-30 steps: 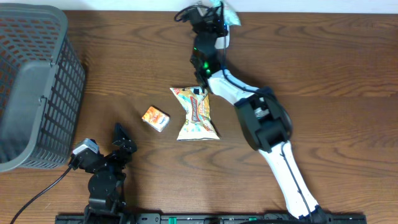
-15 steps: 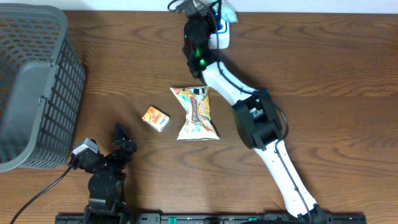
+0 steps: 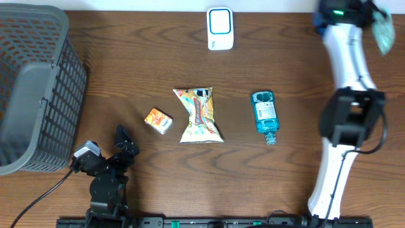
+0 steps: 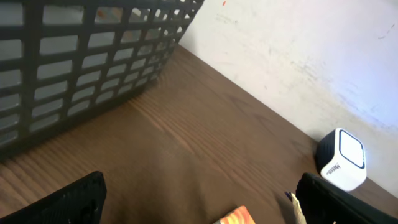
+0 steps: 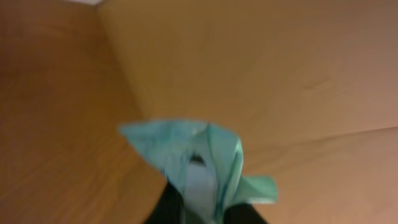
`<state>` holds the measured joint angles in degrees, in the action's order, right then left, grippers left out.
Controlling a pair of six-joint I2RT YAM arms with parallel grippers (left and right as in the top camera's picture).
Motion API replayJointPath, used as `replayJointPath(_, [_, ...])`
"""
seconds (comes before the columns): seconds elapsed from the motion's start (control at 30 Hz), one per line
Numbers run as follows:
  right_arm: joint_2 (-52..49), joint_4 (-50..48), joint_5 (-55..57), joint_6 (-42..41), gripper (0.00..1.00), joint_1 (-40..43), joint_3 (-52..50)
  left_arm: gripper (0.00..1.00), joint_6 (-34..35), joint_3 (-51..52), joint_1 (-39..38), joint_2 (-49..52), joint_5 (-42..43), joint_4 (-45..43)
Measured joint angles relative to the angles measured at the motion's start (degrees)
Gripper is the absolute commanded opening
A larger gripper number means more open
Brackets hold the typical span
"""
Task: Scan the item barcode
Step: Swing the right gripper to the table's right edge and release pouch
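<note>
The right jaws clamp a teal packet (image 3: 382,33) over the far right corner of the table (image 3: 304,158) (the left jaws gape, empty); next, it is to be let go there.

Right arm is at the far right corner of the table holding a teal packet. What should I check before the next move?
1. Right tool shut on the teal packet: ok.
2. Barcode on the packet in sight: cannot tell, the wrist view is blurred.
3. Packet clear of the scanner: ok, it is held well to the scanner's right.
4. Way back along the rear edge free: ok, the blue bottle and snack bag lie nearer the front.
5. Left tool open, holding nothing and apart from the items: ok.
</note>
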<state>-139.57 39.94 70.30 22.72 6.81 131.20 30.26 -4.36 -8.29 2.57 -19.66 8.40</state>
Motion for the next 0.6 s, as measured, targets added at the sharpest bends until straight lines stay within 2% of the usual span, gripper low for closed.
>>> replayJointPath(0.1, [-1.6,7.5,-10.2,-11.0,0.01,8.2,-3.0,0.98,0.0,0.0,0.0,0.0,0.0,0.0])
replayJointPath(0.2, [-2.6,9.5,-18.4,-17.4,0.01,15.0,-3.9,0.98,0.0,0.0,0.0,0.0,0.0,0.0])
replayJointPath(0.23, [-2.6,9.9,-20.1,-18.4,0.12,16.7,-3.9,0.98,0.0,0.0,0.0,0.0,0.0,0.0])
replayJointPath(0.27, [-2.6,9.9,-21.6,-19.4,0.44,18.6,-3.9,0.98,0.0,0.0,0.0,0.0,0.0,0.0])
replayJointPath(0.3, [-2.5,10.0,-22.3,-20.6,0.66,19.6,-3.9,0.98,0.0,0.0,0.0,0.0,0.0,0.0])
replayJointPath(0.37, [-2.5,11.4,-25.2,-21.9,0.99,21.4,-3.8,0.98,0.0,0.0,0.0,0.0,0.0,0.0])
replayJointPath(0.6, [-0.4,15.6,-39.7,-26.9,0.99,20.0,-3.8,0.98,0.0,0.0,0.0,0.0,0.0,0.0])
